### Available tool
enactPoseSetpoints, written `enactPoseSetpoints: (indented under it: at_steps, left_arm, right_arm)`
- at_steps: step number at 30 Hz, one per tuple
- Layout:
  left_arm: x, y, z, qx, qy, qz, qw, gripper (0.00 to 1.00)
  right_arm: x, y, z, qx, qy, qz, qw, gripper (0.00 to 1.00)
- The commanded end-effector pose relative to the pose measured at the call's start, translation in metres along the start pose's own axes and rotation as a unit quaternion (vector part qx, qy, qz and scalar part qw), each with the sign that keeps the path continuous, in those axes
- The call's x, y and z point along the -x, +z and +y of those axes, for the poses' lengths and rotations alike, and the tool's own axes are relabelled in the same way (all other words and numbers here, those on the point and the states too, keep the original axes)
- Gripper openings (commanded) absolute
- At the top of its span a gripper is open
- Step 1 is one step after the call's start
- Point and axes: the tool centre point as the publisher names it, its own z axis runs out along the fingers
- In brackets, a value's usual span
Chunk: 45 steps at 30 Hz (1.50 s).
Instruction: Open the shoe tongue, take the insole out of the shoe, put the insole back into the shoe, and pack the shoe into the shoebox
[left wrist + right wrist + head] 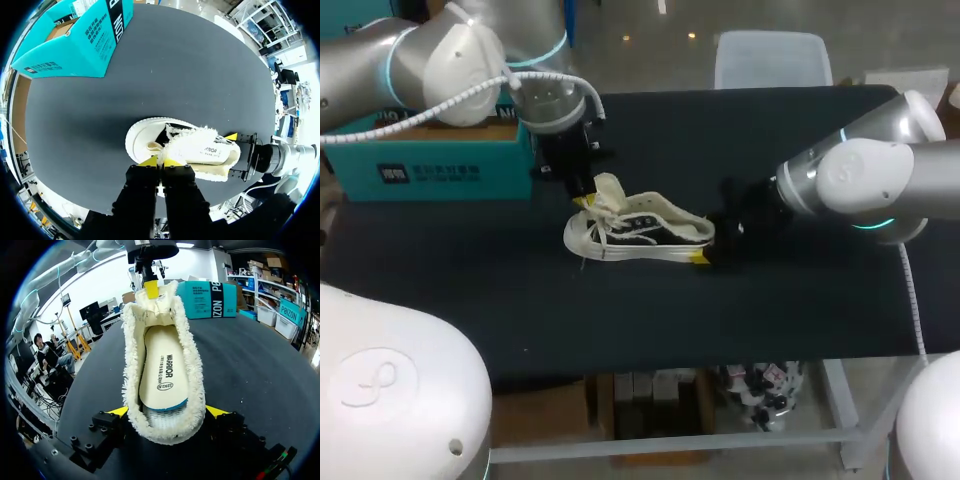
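A white low shoe point(640, 232) with a fleece lining lies on its sole mid-table, toe to the left. My left gripper point(585, 200) point(160, 162) stands over the toe end, shut on the raised shoe tongue point(608, 186) point(150, 307). My right gripper point(710, 250) point(167, 412) is at the heel, one yellow fingertip point(119, 411) on each side of the sole. The cream insole point(165, 370) lies flat inside the shoe point(190, 365). A teal shoebox point(440, 160) point(75, 45) stands at the back left, behind my left arm.
The black table point(470, 300) has bare room in front of the shoe and to its right rear. Its front edge runs well in front of the shoe. The shoebox point(207, 299) sits well beyond the toe.
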Motion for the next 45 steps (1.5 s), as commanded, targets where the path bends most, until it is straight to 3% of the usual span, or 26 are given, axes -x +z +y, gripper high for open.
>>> enactPoseSetpoints:
  at_steps: [1, 6, 8, 9, 13, 17, 18, 19, 22, 23, 24, 25, 26, 28, 30, 31, 32, 35, 36, 37, 38, 39, 40, 42, 43, 45]
  left_arm:
    - [0.020, -0.016, 0.004, -0.030, 0.029, 0.203, 0.978, 0.00]
    - [0.006, -0.029, 0.010, 0.004, 0.087, 0.215, 0.973, 0.51]
    - [0.001, -0.035, 0.012, 0.014, 0.113, 0.219, 0.969, 0.78]
    - [-0.002, -0.039, 0.012, 0.020, 0.123, 0.216, 0.968, 0.80]
    - [-0.018, -0.056, 0.014, 0.041, 0.183, 0.202, 0.961, 0.65]
    - [-0.042, -0.070, 0.015, 0.049, 0.274, 0.177, 0.944, 0.47]
    - [-0.047, -0.072, 0.016, 0.057, 0.294, 0.169, 0.939, 0.34]
    - [-0.053, -0.074, 0.016, 0.055, 0.313, 0.164, 0.934, 0.00]
    - [-0.068, -0.077, 0.017, 0.075, 0.396, 0.144, 0.904, 0.00]
    - [-0.072, -0.077, 0.020, 0.101, 0.451, 0.135, 0.877, 0.00]
    - [-0.075, -0.077, 0.023, 0.100, 0.484, 0.127, 0.860, 0.00]
    - [-0.079, -0.078, 0.026, 0.123, 0.540, 0.120, 0.824, 0.00]
    - [-0.080, -0.080, 0.030, 0.121, 0.593, 0.121, 0.787, 0.00]
    - [-0.088, -0.085, 0.033, 0.138, 0.646, 0.120, 0.741, 0.00]
    - [-0.100, -0.087, 0.036, 0.152, 0.689, 0.083, 0.704, 0.00]
    - [-0.105, -0.088, 0.037, 0.163, 0.697, 0.064, 0.696, 0.00]
    - [-0.109, -0.089, 0.036, 0.165, 0.696, 0.039, 0.698, 0.00]
    - [-0.109, -0.089, 0.036, 0.165, 0.696, 0.039, 0.698, 0.00]
    - [-0.109, -0.089, 0.036, 0.165, 0.696, 0.039, 0.698, 0.35]
    - [-0.109, -0.089, 0.036, 0.165, 0.696, 0.039, 0.698, 0.62]
    - [-0.109, -0.089, 0.036, 0.165, 0.696, 0.039, 0.698, 0.59]
    - [-0.109, -0.089, 0.036, 0.165, 0.696, 0.039, 0.698, 0.49]
    - [-0.109, -0.089, 0.036, 0.165, 0.696, 0.039, 0.698, 0.00]
    - [-0.109, -0.089, 0.036, 0.165, 0.696, 0.039, 0.698, 0.00]
    - [-0.111, -0.082, 0.034, 0.160, 0.726, 0.025, 0.669, 0.00]
    - [-0.116, -0.071, 0.025, 0.167, 0.727, -0.001, 0.666, 0.00]
  right_arm:
    - [0.002, 0.002, -0.008, 0.000, 0.000, 0.002, 1.000, 0.00]
    - [0.002, 0.002, -0.008, 0.000, 0.000, 0.002, 1.000, 0.00]
    - [0.002, 0.002, -0.008, 0.000, 0.000, 0.002, 1.000, 0.00]
    - [0.002, 0.002, -0.008, 0.000, 0.000, 0.002, 1.000, 0.00]
    - [0.002, 0.002, -0.008, 0.000, 0.000, 0.002, 1.000, 0.00]
    - [0.002, 0.002, -0.008, 0.000, 0.000, 0.002, 1.000, 0.00]
    - [0.002, 0.002, -0.008, 0.000, 0.000, 0.002, 1.000, 0.00]
    - [0.002, 0.002, -0.008, 0.000, 0.000, 0.002, 1.000, 0.00]
    - [0.002, 0.002, -0.008, 0.000, 0.000, 0.002, 1.000, 0.00]
    - [0.002, 0.002, -0.008, 0.000, 0.000, 0.002, 1.000, 0.00]
    - [0.002, 0.002, -0.008, 0.000, 0.000, 0.002, 1.000, 0.00]
    - [0.002, 0.002, -0.008, 0.000, 0.000, 0.002, 1.000, 0.00]
    - [0.002, 0.002, -0.008, 0.000, 0.000, 0.002, 1.000, 0.00]
    - [0.002, 0.002, -0.008, 0.000, 0.000, 0.002, 1.000, 0.00]
    - [0.002, 0.002, -0.008, 0.000, 0.000, 0.002, 1.000, 0.00]
    - [0.002, 0.002, -0.008, 0.000, 0.000, 0.002, 1.000, 0.00]
    - [0.002, 0.002, -0.008, 0.000, 0.000, 0.002, 1.000, 0.00]
    - [0.002, 0.002, -0.008, 0.000, 0.000, 0.002, 1.000, 0.00]
    - [0.002, 0.002, -0.008, 0.000, 0.000, 0.002, 1.000, 0.00]
    - [0.002, 0.002, -0.008, 0.000, 0.000, 0.002, 1.000, 0.00]
    - [0.002, 0.002, -0.008, 0.000, 0.000, 0.002, 1.000, 0.00]
    - [0.002, 0.002, -0.008, 0.000, 0.000, 0.002, 1.000, 0.00]
    - [0.002, 0.002, -0.008, 0.000, 0.000, 0.002, 1.000, 0.00]
    - [0.002, 0.002, -0.008, 0.000, 0.000, 0.002, 1.000, 0.00]
    - [0.002, 0.002, -0.008, 0.000, 0.000, 0.002, 1.000, 0.00]
    - [0.002, 0.002, -0.008, 0.000, 0.000, 0.002, 1.000, 0.00]
